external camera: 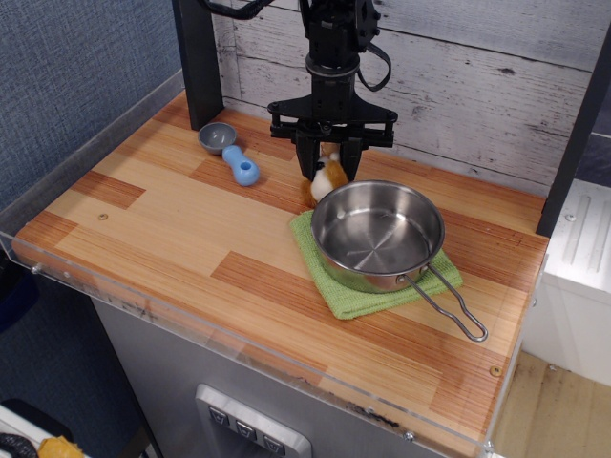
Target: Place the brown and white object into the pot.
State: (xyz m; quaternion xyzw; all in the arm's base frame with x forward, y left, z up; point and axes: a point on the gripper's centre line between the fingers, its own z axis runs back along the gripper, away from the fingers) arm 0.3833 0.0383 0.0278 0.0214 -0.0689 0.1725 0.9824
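I see a blue and grey plastic scoop lying on the striped wooden tabletop, far left, near a black upright post. A green folded cloth lies to the right. Whitewashed plank wall runs behind; a clear acrylic rim edges the near side.
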